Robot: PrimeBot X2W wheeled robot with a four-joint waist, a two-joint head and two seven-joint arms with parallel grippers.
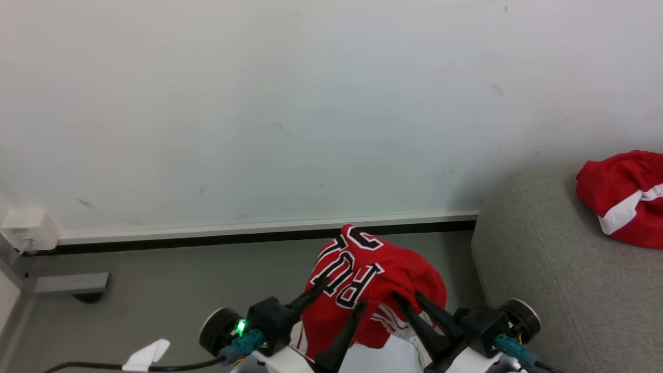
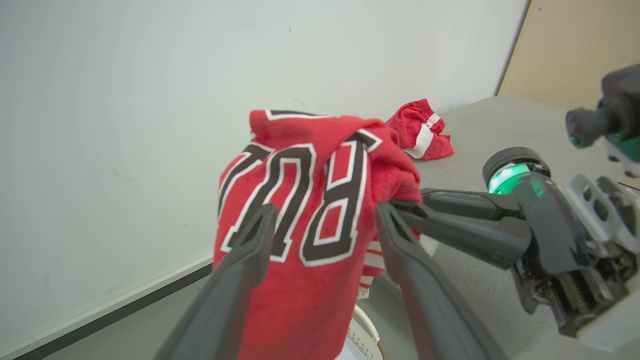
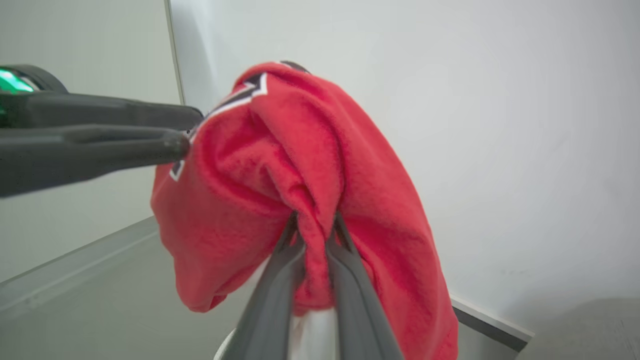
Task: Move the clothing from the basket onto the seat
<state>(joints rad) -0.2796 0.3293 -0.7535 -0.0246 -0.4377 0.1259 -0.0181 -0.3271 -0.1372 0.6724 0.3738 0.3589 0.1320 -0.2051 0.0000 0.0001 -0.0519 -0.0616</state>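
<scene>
Most of the seat [image 1: 544,290] is bare grey fabric, open from above and from its near side. A crumpled red striped garment [image 1: 621,199] takes the part by the wall [image 1: 311,103], which closes off the back. The floor [image 1: 181,274] left of the seat lies open. The hanging jersey [image 1: 362,280] blocks the way just left of the seat's edge.

Holds both arms low and side by side, wrists angled so the fingers point forward and toward each other. Has the left gripper [image 1: 344,291] spread wide, its fingertips resting against the jersey [image 1: 357,269]. Pinches a fold of that jersey tightly in the right gripper [image 1: 407,296], whose fingers are nearly together.
</scene>
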